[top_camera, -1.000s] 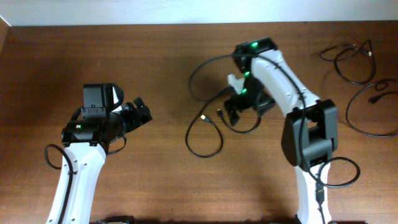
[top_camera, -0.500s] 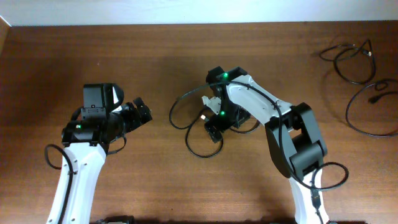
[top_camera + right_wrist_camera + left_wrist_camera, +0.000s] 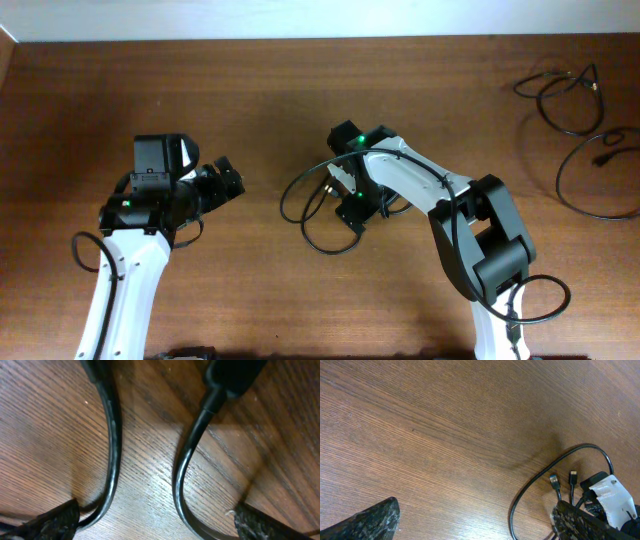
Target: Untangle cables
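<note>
I am holding my right claw [image 3: 352, 210] low over the tangled cables [image 3: 318, 205] near the middle of the desk [image 3: 260, 80]. Its jaws are standing wide apart, with two black cords [image 3: 112, 435] running between the fingertips [image 3: 52, 522] and nothing pinched. The bundle's loops are spreading out to the left of this claw, and two small plugs [image 3: 554, 481] are lying side by side inside the biggest loop. I am hovering my left claw [image 3: 231, 179] well to the left of the bundle, jaws spread and gripping nothing. More looped cables [image 3: 565, 95] are lying at the desk's far right edge, well apart from both claws.
</note>
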Robot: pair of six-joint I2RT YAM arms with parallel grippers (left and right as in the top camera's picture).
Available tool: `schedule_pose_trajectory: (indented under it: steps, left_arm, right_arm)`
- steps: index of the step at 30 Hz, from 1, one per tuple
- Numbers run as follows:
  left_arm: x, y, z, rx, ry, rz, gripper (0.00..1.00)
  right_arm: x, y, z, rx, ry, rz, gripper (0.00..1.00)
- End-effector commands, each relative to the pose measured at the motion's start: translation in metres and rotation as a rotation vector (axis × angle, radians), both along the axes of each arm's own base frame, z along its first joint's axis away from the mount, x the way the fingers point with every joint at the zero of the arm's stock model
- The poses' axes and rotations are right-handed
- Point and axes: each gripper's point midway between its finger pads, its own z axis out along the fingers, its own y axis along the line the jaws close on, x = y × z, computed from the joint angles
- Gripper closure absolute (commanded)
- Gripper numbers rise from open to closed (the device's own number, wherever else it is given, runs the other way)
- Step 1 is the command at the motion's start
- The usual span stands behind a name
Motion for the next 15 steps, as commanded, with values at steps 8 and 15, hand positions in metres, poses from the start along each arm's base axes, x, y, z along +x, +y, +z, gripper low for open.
schedule_pose_trajectory:
  steps: [8, 15]
  left_arm:
    - [0.001, -0.001, 0.001, 0.003, -0.004, -0.018, 0.01]
    - [0.001, -0.001, 0.001, 0.002, -0.004, -0.018, 0.01]
  right_arm:
    - [-0.029, -0.003, -0.050, -0.118, 0.069, 0.064, 0.91]
    - [-0.003, -0.015, -0.049, -0.210, -0.099, -0.146, 0.96]
